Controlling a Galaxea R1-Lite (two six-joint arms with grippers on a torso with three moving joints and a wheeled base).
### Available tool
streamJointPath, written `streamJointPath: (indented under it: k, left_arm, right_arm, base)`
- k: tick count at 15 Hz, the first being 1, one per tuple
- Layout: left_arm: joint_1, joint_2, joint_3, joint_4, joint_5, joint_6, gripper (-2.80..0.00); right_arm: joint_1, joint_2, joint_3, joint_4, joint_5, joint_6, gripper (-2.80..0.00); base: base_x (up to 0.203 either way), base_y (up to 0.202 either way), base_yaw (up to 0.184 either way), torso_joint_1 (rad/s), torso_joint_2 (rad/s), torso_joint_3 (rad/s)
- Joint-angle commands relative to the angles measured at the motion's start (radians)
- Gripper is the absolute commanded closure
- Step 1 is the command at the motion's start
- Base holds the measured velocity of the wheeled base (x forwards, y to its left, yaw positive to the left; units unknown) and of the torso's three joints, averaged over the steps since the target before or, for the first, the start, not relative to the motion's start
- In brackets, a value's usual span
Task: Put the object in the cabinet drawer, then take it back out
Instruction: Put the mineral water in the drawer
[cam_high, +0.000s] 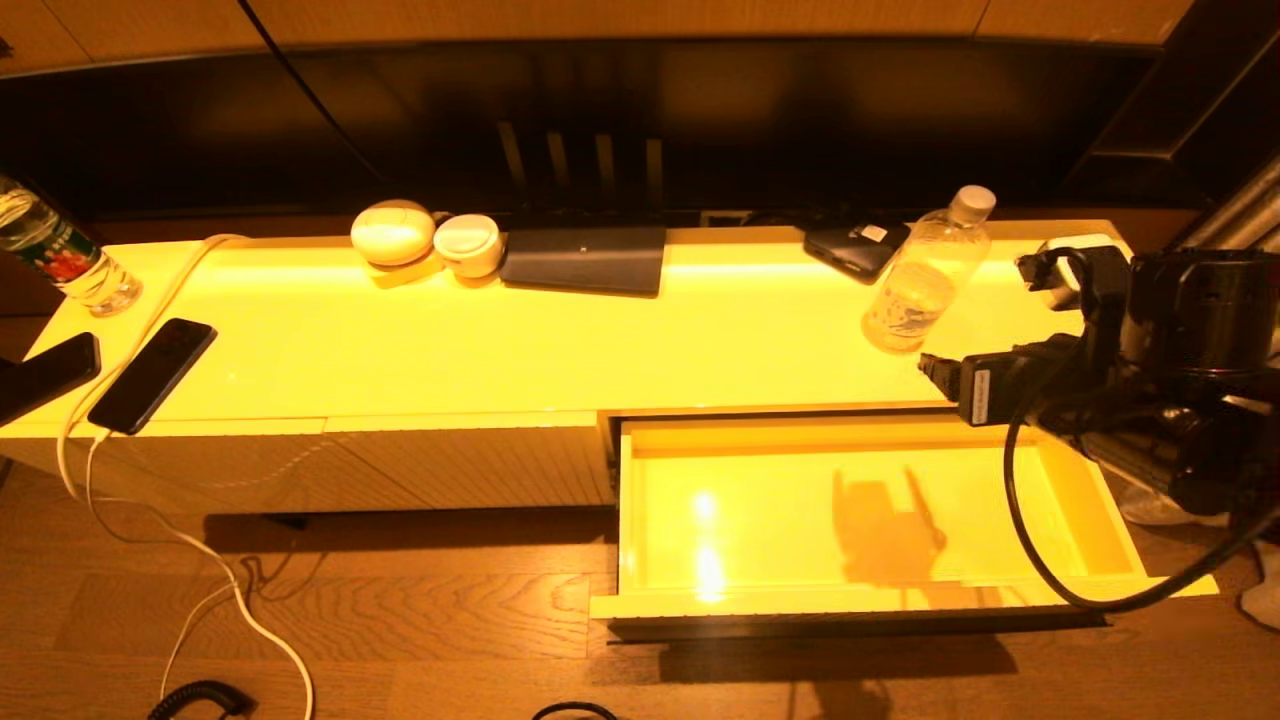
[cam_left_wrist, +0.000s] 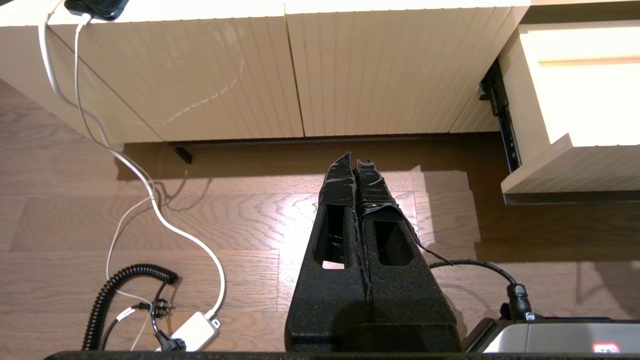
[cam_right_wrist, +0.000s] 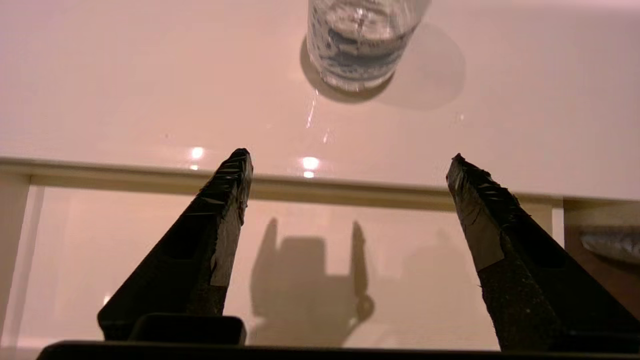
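Observation:
The clear water bottle (cam_high: 925, 275) with a white cap stands upright on the cabinet top at the right; its base (cam_right_wrist: 357, 45) shows in the right wrist view. Below it the pale-yellow drawer (cam_high: 760, 500) is pulled out, with nothing inside (cam_right_wrist: 425, 250). My right gripper (cam_high: 932, 368) hangs open over the drawer's back edge, just short of the bottle and apart from it, nothing between its fingers (cam_right_wrist: 348, 156). My left gripper (cam_left_wrist: 354, 159) is shut on nothing, low over the wooden floor, facing the ribbed cabinet front left of the drawer (cam_left_wrist: 575, 165).
On the cabinet top lie a green-and-red labelled bottle (cam_high: 60, 255) at far left, a phone (cam_high: 152, 373) on a white cable, two white round items (cam_high: 392, 232), a dark flat pad (cam_high: 585, 258) and a dark pouch (cam_high: 855, 247). Cables (cam_left_wrist: 150, 200) trail over the floor.

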Motion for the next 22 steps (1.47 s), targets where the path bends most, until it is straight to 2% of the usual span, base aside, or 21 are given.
streamJointPath:
  k: [1, 6, 8, 11, 15, 18, 22]
  left_arm:
    - [0.0, 0.0, 0.002, -0.001, 0.0, 0.0, 0.0]
    - [0.0, 0.0, 0.002, -0.001, -0.001, 0.0, 0.0]
    - [0.0, 0.0, 0.002, -0.001, 0.001, 0.0, 0.0]
    - [0.0, 0.0, 0.003, -0.001, 0.001, 0.0, 0.0]
    - [0.0, 0.0, 0.002, -0.001, 0.001, 0.0, 0.0]
    - [0.0, 0.0, 0.002, -0.001, 0.001, 0.0, 0.0]
    - [0.0, 0.0, 0.002, -0.001, 0.0, 0.0, 0.0]
  right_arm:
    - [0.001, 0.105, 0.019, -0.171, -0.002, -0.024, -2.8]
    - [-0.024, 0.278, -0.007, -0.473, -0.059, -0.081, -2.8]
    - [-0.036, 0.302, -0.029, -0.53, -0.072, -0.105, -2.8]
    - [-0.068, 0.399, -0.126, -0.71, -0.098, -0.172, -2.8]
    - [-0.072, 0.45, -0.213, -0.749, -0.103, -0.183, -2.8]
    - [-0.07, 0.473, -0.226, -0.804, -0.12, -0.189, -2.8]
    - [-0.063, 0.493, -0.262, -0.808, -0.119, -0.194, -2.8]
  base:
    - [0.0, 0.0, 0.0, 0.0, 0.0, 0.0]
    - [0.0, 0.0, 0.0, 0.0, 0.0, 0.0]
    - [0.0, 0.0, 0.0, 0.0, 0.0, 0.0]
    - [0.0, 0.0, 0.0, 0.0, 0.0, 0.0]
    - [0.0, 0.0, 0.0, 0.0, 0.0, 0.0]
    - [0.0, 0.0, 0.0, 0.0, 0.0, 0.0]
    - [0.0, 0.0, 0.0, 0.0, 0.0, 0.0]
